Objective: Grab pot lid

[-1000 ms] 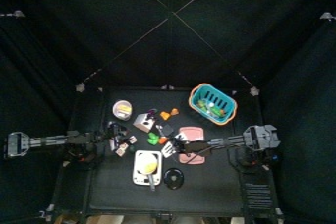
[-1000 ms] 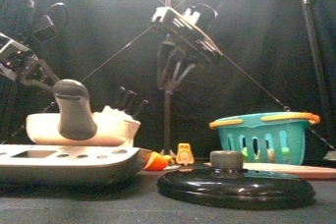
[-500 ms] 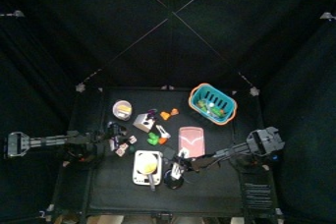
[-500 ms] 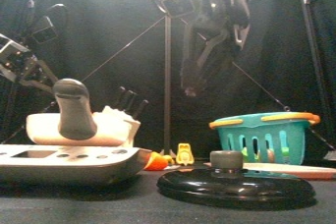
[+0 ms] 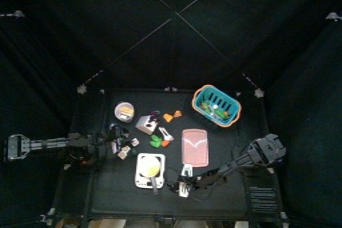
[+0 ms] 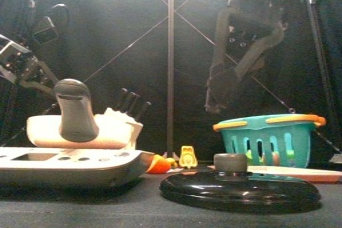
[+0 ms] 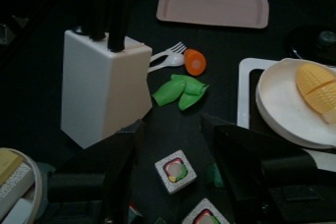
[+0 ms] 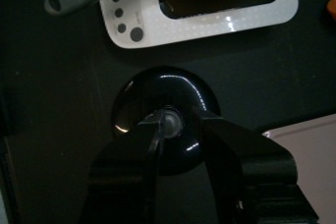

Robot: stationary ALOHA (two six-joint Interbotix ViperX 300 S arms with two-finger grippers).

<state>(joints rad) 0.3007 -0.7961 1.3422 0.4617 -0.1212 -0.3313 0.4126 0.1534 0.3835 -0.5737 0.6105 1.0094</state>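
The pot lid (image 8: 164, 105) is a small round black disc with a knob, lying flat near the table's front edge (image 5: 174, 181) (image 6: 241, 188). My right gripper (image 8: 184, 135) hovers over it with its jaws open, one on each side of the knob, touching nothing. In the front view the right gripper (image 6: 225, 90) hangs well above the lid. My left gripper (image 5: 118, 148) rests at the table's left side, near the knife block (image 7: 98, 85).
A white toy stove with a grey-handled pan of yellow food lies just left of the lid. A pink plate (image 5: 195, 147) lies behind the lid and a teal basket (image 5: 217, 105) at the back right.
My right arm has swung from over the pink plate toward the table's front and now reaches over the lid. The left arm has not moved.
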